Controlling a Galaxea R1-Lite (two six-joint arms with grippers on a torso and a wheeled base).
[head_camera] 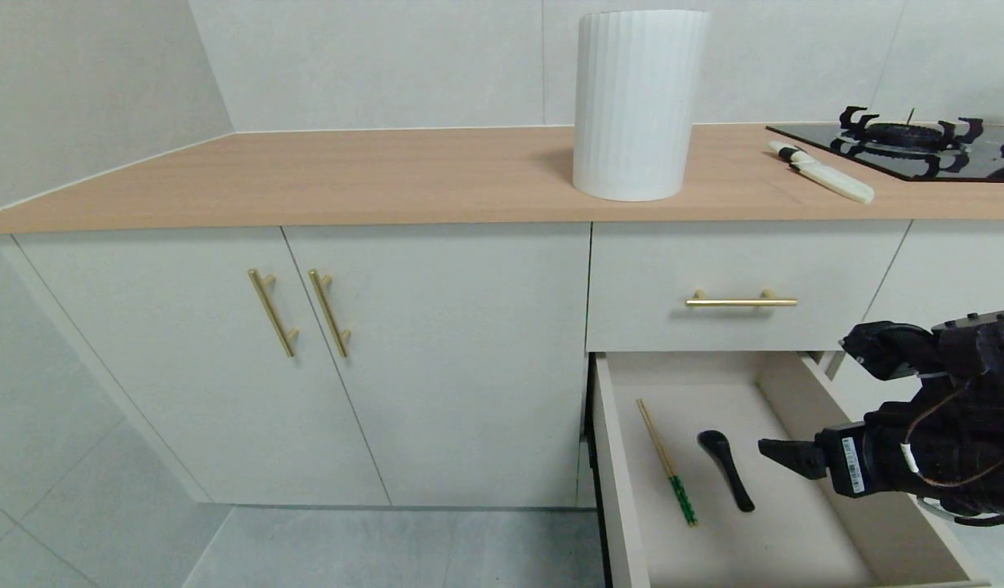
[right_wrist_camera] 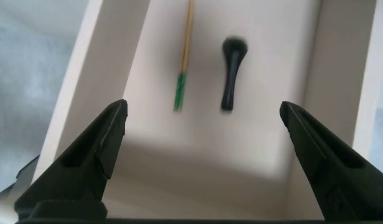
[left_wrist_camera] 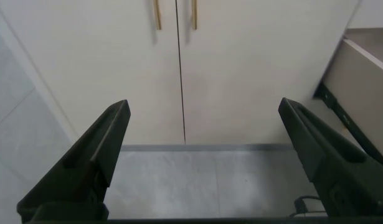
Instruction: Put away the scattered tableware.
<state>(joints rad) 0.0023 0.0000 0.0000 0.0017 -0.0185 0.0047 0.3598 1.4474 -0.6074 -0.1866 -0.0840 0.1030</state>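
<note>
1. Head view. The lower drawer (head_camera: 612, 457) stands pulled out. Inside it lie a pair of chopsticks (head_camera: 667, 461) and a black spoon (head_camera: 726, 469), side by side and apart. My right gripper (head_camera: 805, 395) hangs over the drawer's right side, jaws spread wide, nothing held. On the counter (head_camera: 346, 180) a white knife (head_camera: 820, 171) lies flat, not yet put away, between a tall ribbed white canister (head_camera: 636, 106) and the stove (head_camera: 918, 147). I cannot see into the canister.
2. Left wrist view. My left gripper (left_wrist_camera: 203, 155) is wide open and empty, low down, facing the cabinet doors (left_wrist_camera: 241, 62). The open drawer's edge (left_wrist_camera: 359, 81) is off to one side.
3. Right wrist view. My right gripper (right_wrist_camera: 203, 155) looks at a slant down into the drawer (right_wrist_camera: 340, 93). The chopsticks (right_wrist_camera: 185, 56) and spoon (right_wrist_camera: 231, 74) lie between my spread fingers' lines of sight, untouched.
4. Risks, as I judge them:
   - The knife is slim and lies flat, so a shallow pinch could skid it toward the stove or off the counter edge.
   - Lifting my right arm carelessly could clip the drawer wall or the closed drawer's handle above.
   - A wide swing could topple the canister.
</note>
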